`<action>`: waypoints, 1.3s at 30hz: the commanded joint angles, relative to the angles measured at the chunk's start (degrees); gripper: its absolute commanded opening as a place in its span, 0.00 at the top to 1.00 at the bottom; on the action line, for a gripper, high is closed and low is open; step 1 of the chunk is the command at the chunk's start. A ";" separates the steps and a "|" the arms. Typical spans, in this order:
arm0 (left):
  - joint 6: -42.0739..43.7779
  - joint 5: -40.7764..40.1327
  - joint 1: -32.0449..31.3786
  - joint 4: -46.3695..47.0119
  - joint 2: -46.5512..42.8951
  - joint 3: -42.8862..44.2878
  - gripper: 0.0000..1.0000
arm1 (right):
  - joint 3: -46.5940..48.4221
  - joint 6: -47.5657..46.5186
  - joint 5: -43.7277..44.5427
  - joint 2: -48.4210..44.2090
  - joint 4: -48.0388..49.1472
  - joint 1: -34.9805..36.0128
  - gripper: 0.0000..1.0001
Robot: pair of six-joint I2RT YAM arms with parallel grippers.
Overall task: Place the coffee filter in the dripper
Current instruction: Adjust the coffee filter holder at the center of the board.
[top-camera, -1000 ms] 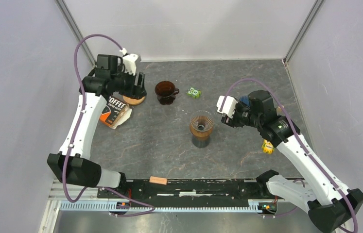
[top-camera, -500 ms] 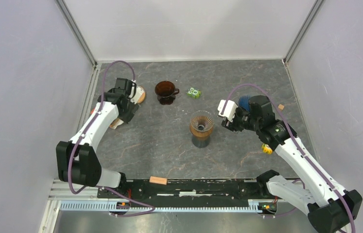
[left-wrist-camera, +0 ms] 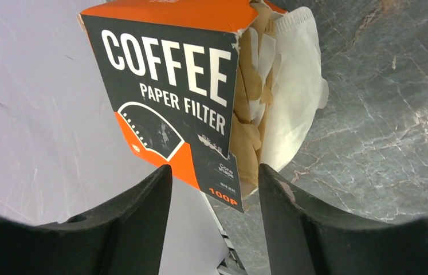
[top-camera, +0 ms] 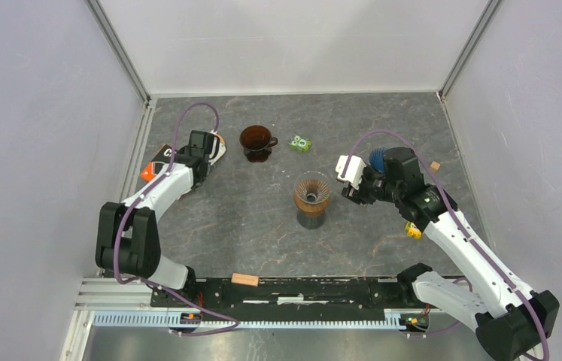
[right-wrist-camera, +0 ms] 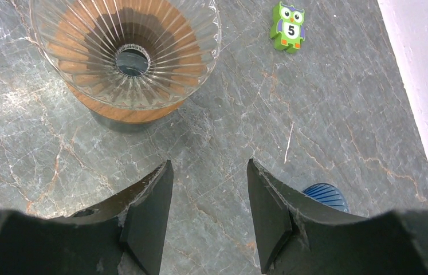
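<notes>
You have the dripper (top-camera: 312, 195) at the middle of the table (top-camera: 225, 226). The filter box (top-camera: 156, 161) lies far left, and the cup (top-camera: 256, 141) and owl block (top-camera: 300, 143) sit behind the dripper.

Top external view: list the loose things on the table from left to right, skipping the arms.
Coffee filter box → brown glass cup → glass dripper → blue ribbed object → yellow block → small tan piece.

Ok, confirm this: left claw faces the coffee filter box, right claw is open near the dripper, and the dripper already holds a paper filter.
One thing is wrong: the dripper holds no filter; the right wrist view shows bare ribbed glass down to its hole. The left claw faces the coffee filter box, and the right claw is open near the dripper.
</notes>
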 commanded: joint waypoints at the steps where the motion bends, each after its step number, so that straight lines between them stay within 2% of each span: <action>1: 3.51 -2.75 -0.20 6.51 0.68 -0.85 0.38 | 1.02 0.05 -1.13 -0.06 0.35 -0.21 0.43; 9: 4.56 -4.02 -0.20 8.81 0.97 -2.16 0.53 | 0.38 -0.30 -1.55 -0.60 0.23 -0.24 0.43; 22: 6.14 -5.21 -0.20 13.14 0.87 -5.76 0.45 | 0.30 -0.60 -2.73 -0.60 -0.30 -0.23 0.42; 39: 7.99 -6.48 -0.27 16.59 0.09 -8.11 0.67 | 0.12 -0.88 -3.75 -0.62 -0.47 -0.33 0.42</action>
